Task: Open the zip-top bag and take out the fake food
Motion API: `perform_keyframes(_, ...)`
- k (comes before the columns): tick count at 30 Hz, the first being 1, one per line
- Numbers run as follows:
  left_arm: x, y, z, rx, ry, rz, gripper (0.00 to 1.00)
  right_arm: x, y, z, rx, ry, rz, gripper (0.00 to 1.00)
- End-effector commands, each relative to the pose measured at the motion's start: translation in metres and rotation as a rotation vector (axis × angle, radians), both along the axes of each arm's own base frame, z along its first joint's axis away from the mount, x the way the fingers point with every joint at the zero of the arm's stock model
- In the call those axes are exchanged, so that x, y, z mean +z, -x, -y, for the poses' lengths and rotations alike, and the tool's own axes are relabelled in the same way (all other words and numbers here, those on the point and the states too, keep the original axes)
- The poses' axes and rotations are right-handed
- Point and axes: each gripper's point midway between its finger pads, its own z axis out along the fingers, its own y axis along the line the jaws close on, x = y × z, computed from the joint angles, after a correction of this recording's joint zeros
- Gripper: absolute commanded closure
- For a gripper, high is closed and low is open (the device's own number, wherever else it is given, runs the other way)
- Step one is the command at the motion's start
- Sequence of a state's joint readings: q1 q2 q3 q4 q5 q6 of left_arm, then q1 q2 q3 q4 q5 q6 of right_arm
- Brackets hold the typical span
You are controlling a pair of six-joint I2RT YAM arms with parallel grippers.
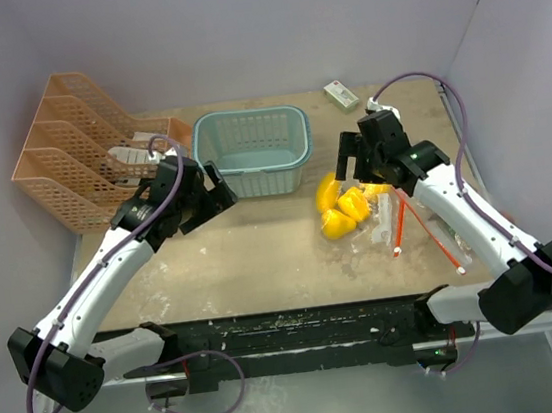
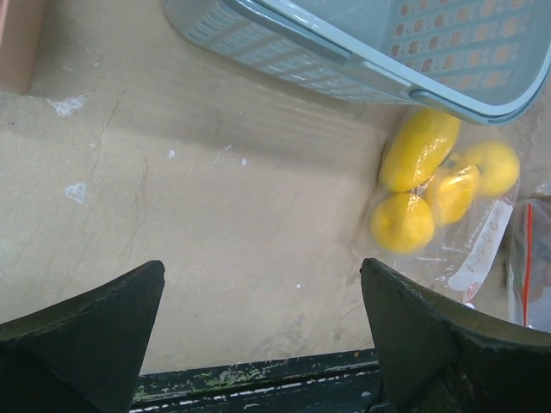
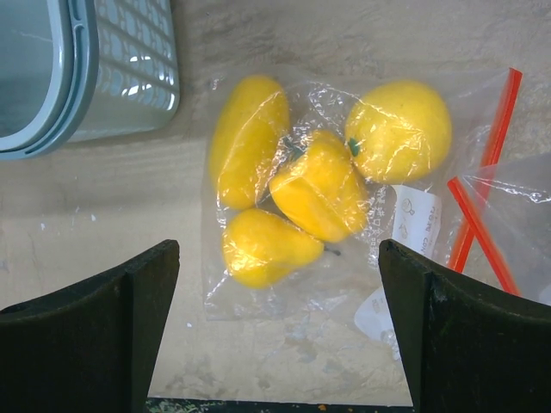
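Fake food (image 3: 318,185) in its bag (image 3: 288,297) lies untouched; left tool (image 2: 263,265) and right tool (image 3: 277,249) both spread wide, empty.

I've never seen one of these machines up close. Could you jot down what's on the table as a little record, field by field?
Bag: clear zip-top bag, red zip strip, lying flat
Contents: four yellow fake food pieces, all inside it
Left arm: left tool open, empty, beside the basket
Right arm: right tool open, empty, above the bag
Nearby: orange file rack, small white-green box at the far edge
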State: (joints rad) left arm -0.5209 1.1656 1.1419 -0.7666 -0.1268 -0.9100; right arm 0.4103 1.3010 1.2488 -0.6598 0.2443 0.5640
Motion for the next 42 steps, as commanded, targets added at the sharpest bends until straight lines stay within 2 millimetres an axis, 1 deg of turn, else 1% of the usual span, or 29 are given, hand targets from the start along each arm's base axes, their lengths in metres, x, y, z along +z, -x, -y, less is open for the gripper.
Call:
perform_keyframes(1, 0.008, -0.01, 0.01, 0.006, 0.022, 0.036, 0.01, 0.013, -0.002, 0.002, -0.008, -0.007, 0.04, 0.01)
perform_keyframes(9, 0.008, -0.014, 0.022, -0.023, 0.006, 0.039, 0.01, 0.018, -0.004, 0.001, 0.001, -0.008, 0.057, 0.01)
perform_keyframes(12, 0.007, -0.015, 0.029, -0.043, -0.009, 0.044, 0.01, 0.025, -0.003, 0.002, 0.01, -0.009, 0.085, 0.01)
perform_keyframes(15, 0.01, -0.015, 0.043, -0.077, -0.038, 0.057, 0.01, 0.037, 0.0, -0.002, 0.055, -0.031, 0.135, 0.01)
perform_keyframes(17, 0.01, -0.015, 0.055, -0.107, -0.052, 0.057, 0.01, 0.048, 0.0, -0.01, 0.114, -0.059, 0.182, 0.01)
perform_keyframes(18, 0.01, -0.015, 0.062, -0.124, -0.055, 0.055, 0.01, 0.051, 0.001, -0.011, 0.127, -0.06, 0.192, 0.01)
perform_keyframes(21, 0.007, -0.013, 0.085, -0.176, -0.053, 0.055, 0.0, 0.057, -0.001, -0.007, 0.125, -0.034, 0.199, 0.0)
perform_keyframes(24, 0.0, -0.01, 0.107, -0.229, -0.053, 0.047, 0.0, 0.055, -0.002, 0.0, 0.076, -0.022, 0.186, 0.01)
perform_keyframes(26, -0.005, -0.007, 0.122, -0.268, -0.06, 0.044, 0.0, 0.048, -0.001, 0.004, 0.024, -0.056, 0.155, 0.01)
perform_keyframes(28, -0.011, -0.003, 0.138, -0.31, -0.077, 0.04, 0.0, 0.039, -0.002, 0.005, 0.024, -0.094, 0.118, 0.01)
perform_keyframes(29, -0.017, -0.002, 0.148, -0.331, -0.092, 0.033, 0.0, 0.035, -0.002, 0.009, 0.011, -0.104, 0.104, 0.01)
perform_keyframes(31, -0.026, 0.0, 0.165, -0.369, -0.117, 0.027, 0.0, 0.036, -0.003, 0.018, -0.009, -0.132, 0.115, 0.01)
perform_keyframes(33, -0.037, 0.003, 0.182, -0.408, -0.141, 0.014, 0.01, 0.044, -0.004, 0.027, -0.025, -0.14, 0.154, 0.01)
perform_keyframes(36, -0.053, 0.007, 0.206, -0.459, -0.17, -0.006, 0.01, 0.054, -0.003, 0.037, -0.053, -0.107, 0.185, 0.01)
perform_keyframes(38, -0.065, 0.009, 0.22, -0.491, -0.192, -0.016, 0.01, 0.056, -0.003, 0.038, -0.035, -0.09, 0.184, 0.0)
perform_keyframes(40, -0.075, 0.009, 0.234, -0.52, -0.2, -0.028, 0.01, 0.053, 0.0, 0.04, -0.041, -0.08, 0.171, 0.01)
perform_keyframes(42, -0.086, 0.011, 0.245, -0.55, -0.207, -0.043, 0.01, 0.052, 0.003, 0.037, -0.02, -0.095, 0.175, 0.0)
